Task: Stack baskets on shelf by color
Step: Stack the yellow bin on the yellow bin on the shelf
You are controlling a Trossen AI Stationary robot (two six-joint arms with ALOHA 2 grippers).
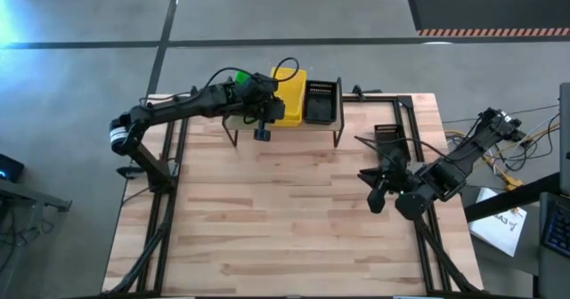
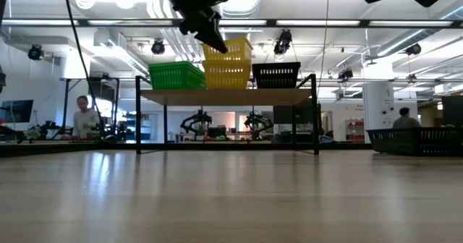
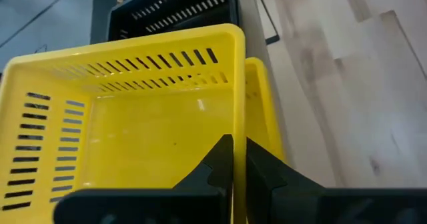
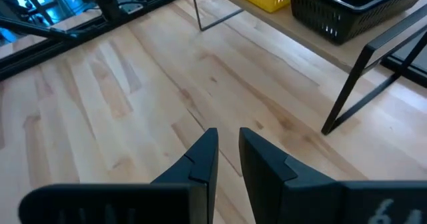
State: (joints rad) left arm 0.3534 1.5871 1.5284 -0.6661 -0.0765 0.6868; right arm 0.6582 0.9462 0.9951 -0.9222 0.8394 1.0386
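Observation:
On the shelf (image 2: 224, 95) stand a green basket (image 2: 177, 75), a yellow basket (image 2: 226, 74) and a black basket (image 2: 275, 74), side by side. A second yellow basket (image 2: 228, 50) sits tilted on top of the first. My left gripper (image 1: 261, 110) is over the shelf and shut on this upper yellow basket (image 3: 133, 131). The lower yellow basket's rim (image 3: 261, 97) shows beside it. My right gripper (image 4: 228, 139) hovers over the table's right half, open a little, with nothing between its fingers. Another black basket (image 1: 389, 142) rests on the table just beyond it. My left gripper pinches the upper yellow basket's wall (image 3: 236, 121) on the table's near side, at the rim. One finger (image 3: 219, 165) is inside the basket, the other (image 3: 265, 169) outside. The fingers come slanting down from above. The basket hangs tilted, its bottom inside the lower yellow basket's rim.
The black basket (image 2: 416, 139) on the table lies near the right edge. The shelf's thin black legs (image 4: 347, 97) stand on the far half of the table. The wide wooden top (image 1: 285, 219) in front of the shelf is bare. People show in the room beyond the table.

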